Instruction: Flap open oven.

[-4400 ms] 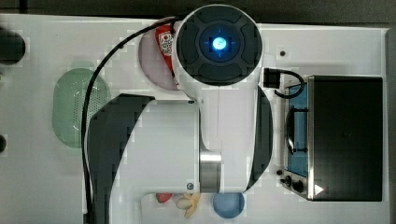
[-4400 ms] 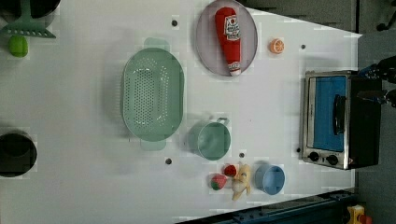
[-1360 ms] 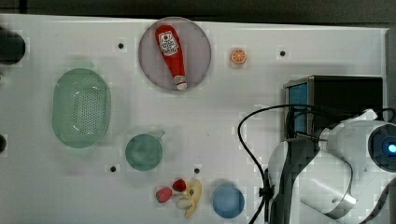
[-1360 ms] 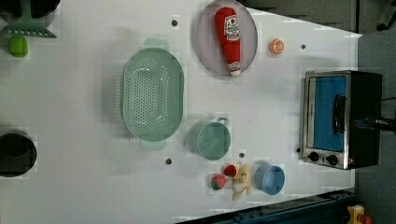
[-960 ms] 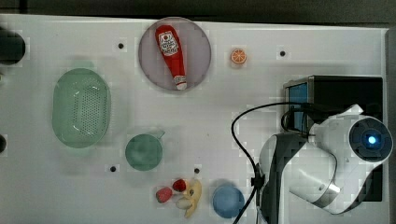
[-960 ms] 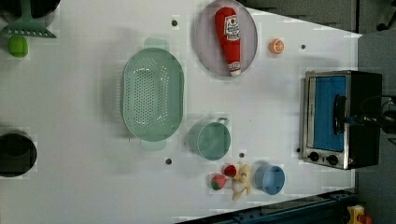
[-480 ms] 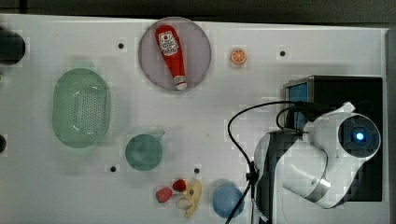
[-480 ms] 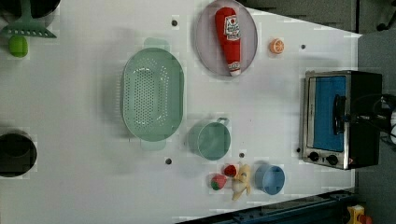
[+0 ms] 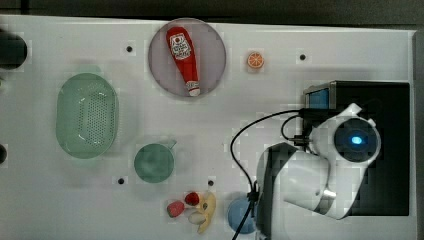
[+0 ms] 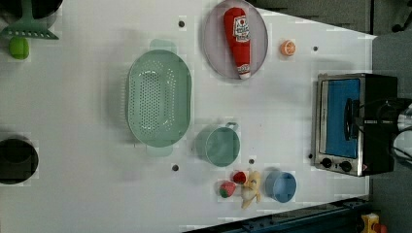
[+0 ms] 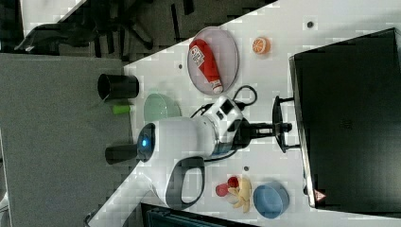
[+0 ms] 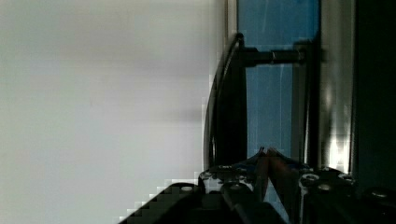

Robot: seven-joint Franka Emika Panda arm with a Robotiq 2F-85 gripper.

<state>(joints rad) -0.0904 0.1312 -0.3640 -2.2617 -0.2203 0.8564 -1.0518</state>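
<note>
**A:** One step counts here: getting hold of the door. Reading the top view from its left, the pale green perforated plastic colander (image 9: 87, 115) and the red ketchup bottle (image 9: 183, 52) lie well apart from the job. Where is the target?

**B:** At the top view's far right edge of the white tabletop (image 9: 350, 45): the boxy toaster oven with a black top and silver front (image 9: 385, 95). In the left view its blue-tinted glass door (image 10: 340, 97) stands closed and upright, so nothing has been flapped open yet.

**A:** And the end effector (image 11: 283, 126)?

**B:** In the right view it points almost straight down from the white arm and crosses the black bar handle (image 11: 278, 111) about midway along. Its gap is narrow. Whether it clamps the bar or merely hooks past it toward the glass, I cannot tell.

**A:** So the step in hand is the grasp at the handle.

**B:** That is my reading. The next move would call for a pull away from the oven front, curving downward about the door's bottom hinge. A straight tug risks dragging the whole oven.
</note>
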